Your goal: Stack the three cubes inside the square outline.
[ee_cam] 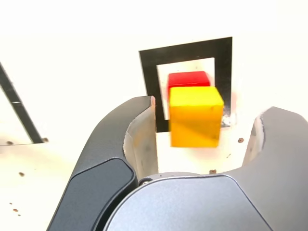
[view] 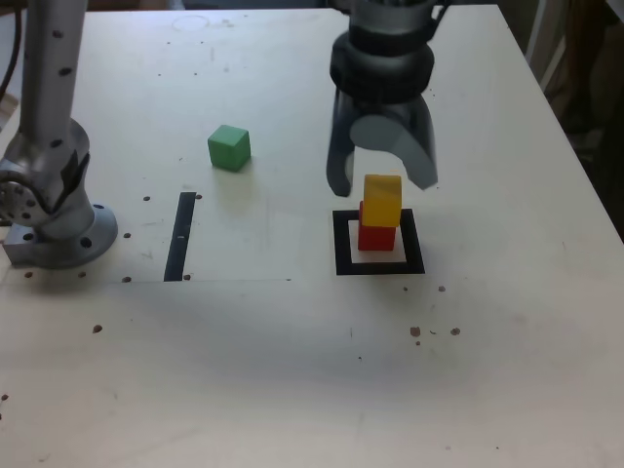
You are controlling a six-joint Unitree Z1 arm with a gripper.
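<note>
My fingers [ee_cam: 139,144] stand wide apart with nothing held, a clear gap on each side of the yellow cube [ee_cam: 196,115], which sits between them on top of the red cube [view: 376,234]. Both cubes rest inside the square outline [view: 341,244], right under my gripper [view: 382,180]. I see the green cube [view: 229,147] well apart from my fingers, toward the exterior view's left, beyond a narrow black strip [view: 180,236] on the table [view: 292,370].

You're looking at a pale, scuffed table [view: 292,370] dotted with small dark holes, evenly lit. Beyond its far edge on the exterior view's right lies a dim, blurred area [view: 575,68].
</note>
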